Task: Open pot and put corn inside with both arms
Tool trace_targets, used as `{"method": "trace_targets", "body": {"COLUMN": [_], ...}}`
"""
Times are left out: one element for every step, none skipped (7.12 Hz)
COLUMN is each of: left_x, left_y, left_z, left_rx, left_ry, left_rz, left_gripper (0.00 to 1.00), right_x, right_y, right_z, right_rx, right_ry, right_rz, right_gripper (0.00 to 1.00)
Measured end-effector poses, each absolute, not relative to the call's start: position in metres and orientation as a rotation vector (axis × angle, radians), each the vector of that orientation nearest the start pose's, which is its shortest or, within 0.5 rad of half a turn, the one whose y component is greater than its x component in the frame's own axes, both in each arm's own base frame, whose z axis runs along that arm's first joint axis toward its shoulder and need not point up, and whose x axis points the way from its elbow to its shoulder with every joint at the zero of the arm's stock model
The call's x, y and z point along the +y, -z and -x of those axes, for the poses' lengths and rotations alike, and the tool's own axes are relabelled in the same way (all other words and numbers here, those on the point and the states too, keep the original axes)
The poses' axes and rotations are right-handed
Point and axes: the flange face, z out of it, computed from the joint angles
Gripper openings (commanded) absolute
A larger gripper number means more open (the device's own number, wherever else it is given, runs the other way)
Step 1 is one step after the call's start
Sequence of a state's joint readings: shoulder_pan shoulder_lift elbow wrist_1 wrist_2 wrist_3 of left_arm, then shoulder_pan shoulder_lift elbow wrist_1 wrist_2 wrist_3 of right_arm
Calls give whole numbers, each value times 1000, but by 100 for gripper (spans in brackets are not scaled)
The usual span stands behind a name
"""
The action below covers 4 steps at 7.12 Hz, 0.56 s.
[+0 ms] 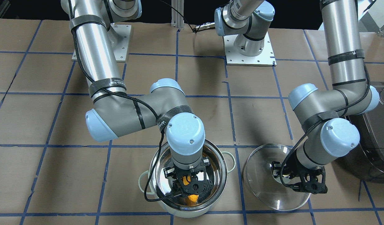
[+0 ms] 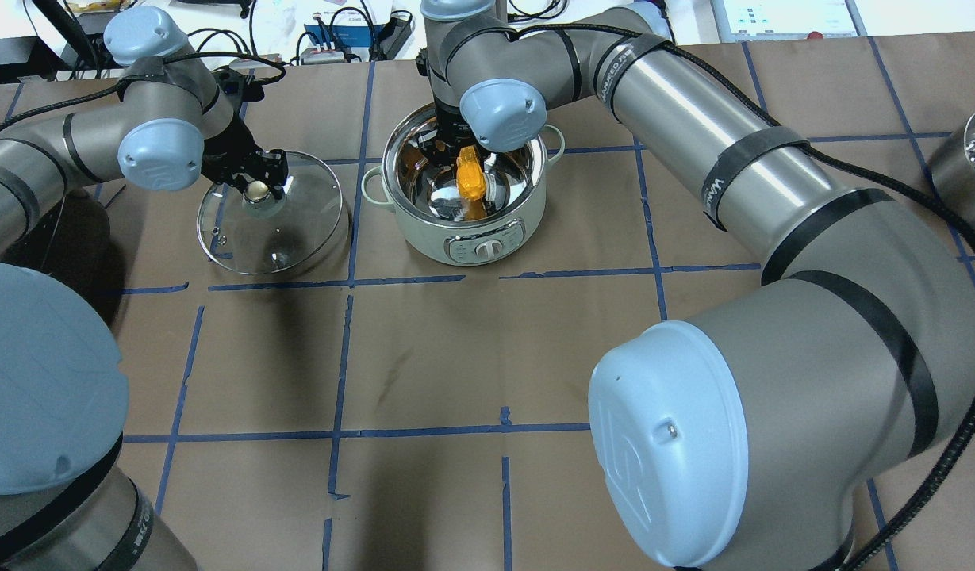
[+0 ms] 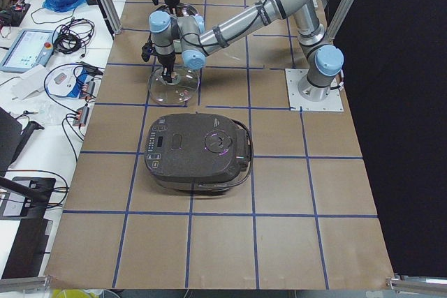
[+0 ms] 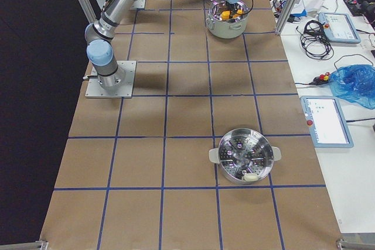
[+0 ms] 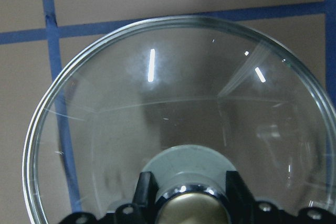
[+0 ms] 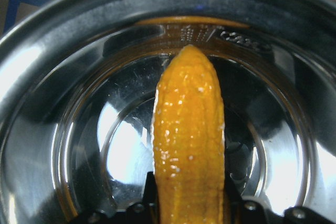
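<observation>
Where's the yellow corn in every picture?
Front-facing: the corn is bottom middle, in the pot.
Overhead: top middle.
Left side: too far away to tell.
Right side: tiny yellow dot, top.
Left wrist: not there, only the lid.
Right wrist: centre.
Shared landmark: the pot.

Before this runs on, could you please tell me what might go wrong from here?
1. The right gripper holds the corn down inside the pot; lifting out off-centre could catch the rim and shift it.
2. The corn looks tilted, so on release it may roll or bounce on the steel.
3. The left gripper grips the glass lid by its knob, beside the pot; a swing could knock them together.
</observation>
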<state>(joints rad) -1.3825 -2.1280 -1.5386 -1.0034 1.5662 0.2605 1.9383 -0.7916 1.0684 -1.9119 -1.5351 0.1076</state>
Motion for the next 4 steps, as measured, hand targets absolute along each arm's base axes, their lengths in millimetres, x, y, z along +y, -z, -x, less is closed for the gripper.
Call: {"method": "trace_targets", "body": {"left_x": [-684, -685, -685, -685], "left_y": [-225, -221, -220, -222], "left_z": [8, 8, 8, 9], "left_rx": [3138, 3140, 3142, 3142], "left_ry": [71, 68, 66, 68], "left_rz": [-114, -108, -96, -80], "left_gripper": [99, 100, 100, 100], "right_x": [-678, -677, -677, -676], "right_y": [-260, -259, -262, -275], "right_z": [-409, -408, -406, -402], "right_rx": [3065, 3065, 3065, 3063], "right_ry": [78, 76, 80, 99], "right_rz": [409, 415, 419, 412], "right_gripper": [99, 100, 100, 100]}}
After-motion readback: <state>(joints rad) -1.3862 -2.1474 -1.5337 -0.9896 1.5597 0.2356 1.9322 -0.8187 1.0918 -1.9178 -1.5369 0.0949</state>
